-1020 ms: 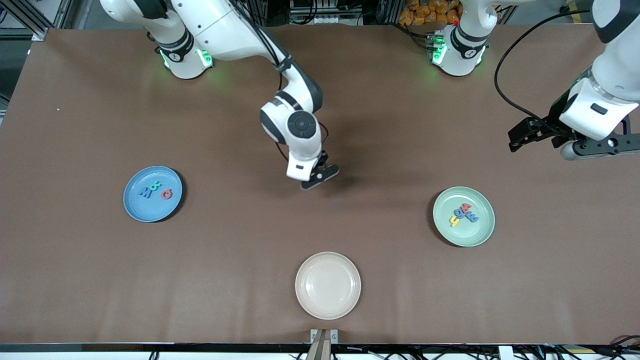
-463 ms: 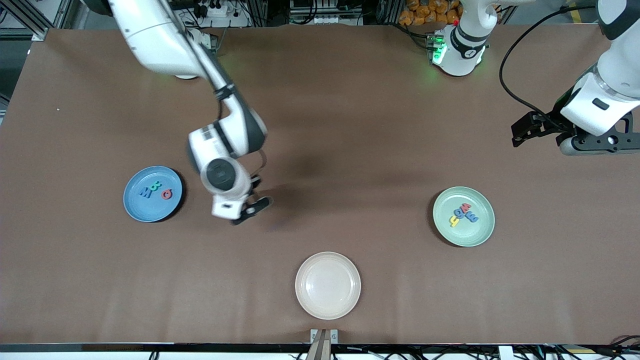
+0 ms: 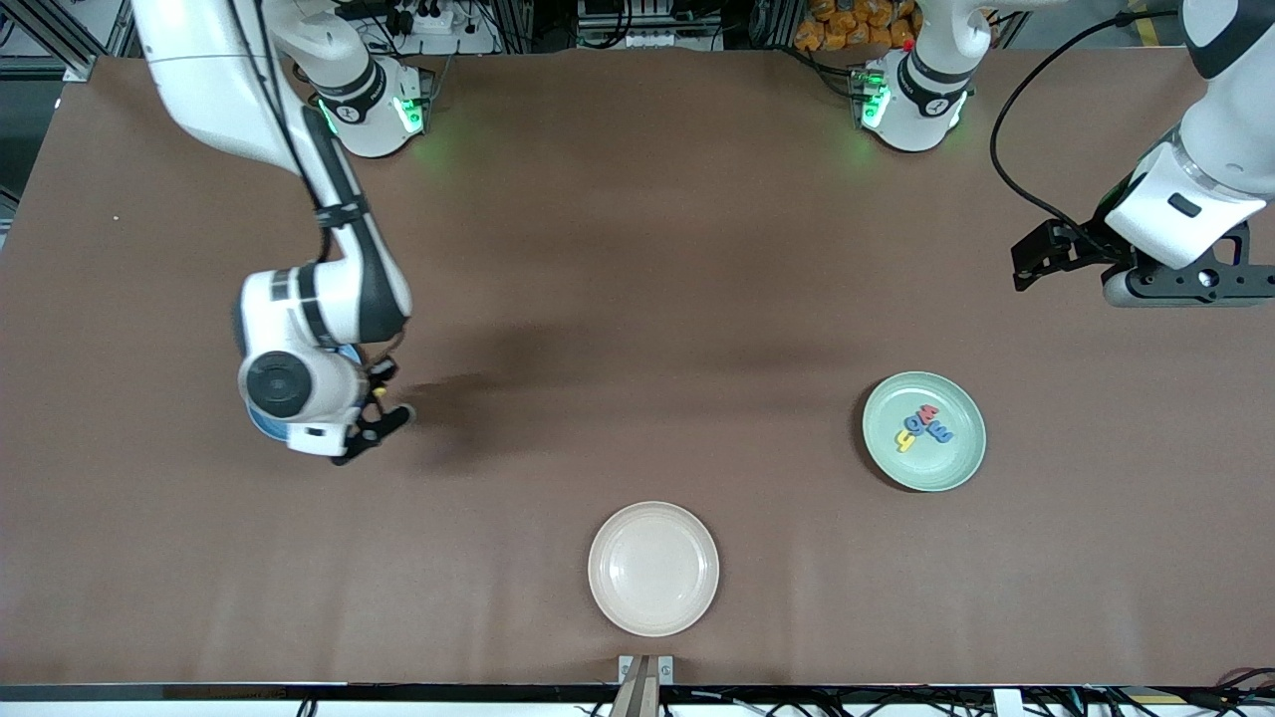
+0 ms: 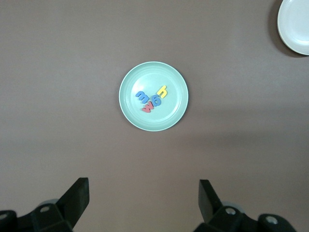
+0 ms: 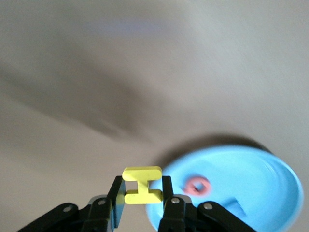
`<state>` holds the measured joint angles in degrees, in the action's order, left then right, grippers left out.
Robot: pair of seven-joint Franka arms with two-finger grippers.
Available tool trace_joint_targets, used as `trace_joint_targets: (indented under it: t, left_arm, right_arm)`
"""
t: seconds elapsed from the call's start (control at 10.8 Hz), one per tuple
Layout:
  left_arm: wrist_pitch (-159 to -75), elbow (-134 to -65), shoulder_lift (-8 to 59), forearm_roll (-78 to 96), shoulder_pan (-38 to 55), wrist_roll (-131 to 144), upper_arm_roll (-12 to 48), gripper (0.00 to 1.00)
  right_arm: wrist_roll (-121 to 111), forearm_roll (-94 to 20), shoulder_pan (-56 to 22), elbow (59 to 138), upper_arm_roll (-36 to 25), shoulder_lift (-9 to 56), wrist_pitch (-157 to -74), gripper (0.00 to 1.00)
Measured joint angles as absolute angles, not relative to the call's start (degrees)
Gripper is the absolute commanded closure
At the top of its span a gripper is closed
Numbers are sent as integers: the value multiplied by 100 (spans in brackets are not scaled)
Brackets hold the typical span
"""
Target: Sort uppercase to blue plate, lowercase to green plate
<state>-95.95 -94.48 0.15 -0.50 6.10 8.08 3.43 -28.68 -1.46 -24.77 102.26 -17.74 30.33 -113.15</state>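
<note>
My right gripper [image 5: 142, 186] is shut on the yellow uppercase H [image 5: 142, 174], held up in the air at the rim of the blue plate [image 5: 256, 193]. A red G [image 5: 197, 185] lies in that plate. In the front view the right arm covers most of the plate, and the right gripper [image 3: 375, 422] shows at the plate's edge toward the table's middle. The green plate [image 3: 958, 468] holds the lowercase letters: yellow h [image 3: 904, 439], blue g [image 3: 910, 425], blue m [image 3: 939, 431] and a red piece [image 3: 929, 412]. My left gripper [image 4: 143, 198] waits open, high over the table.
A cream plate [image 3: 652, 607] with nothing in it sits near the front edge, midway along the table. In the left wrist view the green plate [image 4: 159, 75] and a corner of the cream plate [image 4: 295, 24] show on bare brown table.
The right arm has swung from the table's middle toward its own end, carrying the yellow H to the blue plate and now covering most of it. The left arm has barely moved.
</note>
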Motion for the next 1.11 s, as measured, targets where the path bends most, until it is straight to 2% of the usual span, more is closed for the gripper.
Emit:
trace_joint_targets:
  t: [0.28, 0.56, 0.83, 0.93, 1.02, 1.11]
  left_arm:
    - [-9595, -9448, 29, -50, 600, 808, 343, 0]
    - [-9594, -9448, 34, -50, 579, 805, 337, 0]
    - [-9590, -9448, 47, -50, 572, 805, 335, 0]
    - [-9589, -9448, 49, -50, 569, 804, 332, 0]
    - [-9588, -9448, 50, -50, 567, 802, 329, 0]
    - [-9585, -9448, 51, -50, 566, 802, 328, 0]
  right_arm:
    - [-3444, -152, -2240, 10801, -2263, 2962, -11443, 68]
    - [-3443, -342, -2120, 11556, -2260, 2979, -12072, 66]
    - [-3441, -479, -2123, 11712, -2237, 2979, -12110, 64]
    - [-3440, -500, -2125, 11712, -2233, 2978, -12101, 51]
    - [-3440, -520, -2128, 11712, -2229, 2976, -12100, 10]
    - [-3438, -560, -2130, 11709, -2227, 2973, -12100, 6]
